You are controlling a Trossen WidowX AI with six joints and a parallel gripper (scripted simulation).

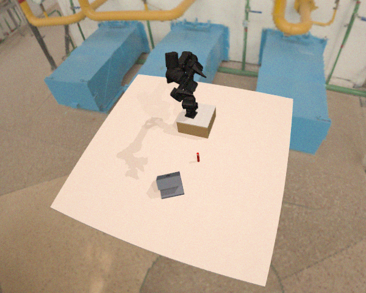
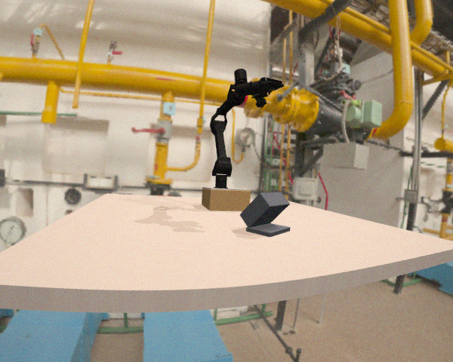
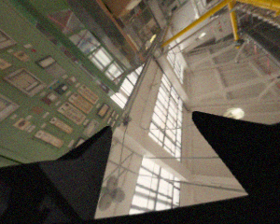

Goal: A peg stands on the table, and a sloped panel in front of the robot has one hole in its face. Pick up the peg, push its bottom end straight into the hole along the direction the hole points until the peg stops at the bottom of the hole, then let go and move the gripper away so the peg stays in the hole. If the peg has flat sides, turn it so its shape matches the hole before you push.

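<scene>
A small red peg (image 1: 197,157) stands upright on the table between the arm's pedestal and the dark grey sloped panel block. In the exterior view the peg does not show. The panel block (image 1: 169,182) (image 2: 263,208) is tilted on a flat base plate. A small dark spot, seemingly the hole (image 1: 168,174), shows on its narrow face toward the arm; its shape is too small to tell. My gripper (image 2: 280,84) (image 3: 151,122) is open and empty, raised high above the table, far from peg and panel. The wrist view shows only the background between the fingers.
The arm stands on a brown box with a pale top (image 1: 202,117) (image 2: 226,199) toward the back of the pale table (image 1: 227,201) (image 2: 140,261). The panel block is farther from the arm than the peg and off to one side. The arm's shadow falls on the table.
</scene>
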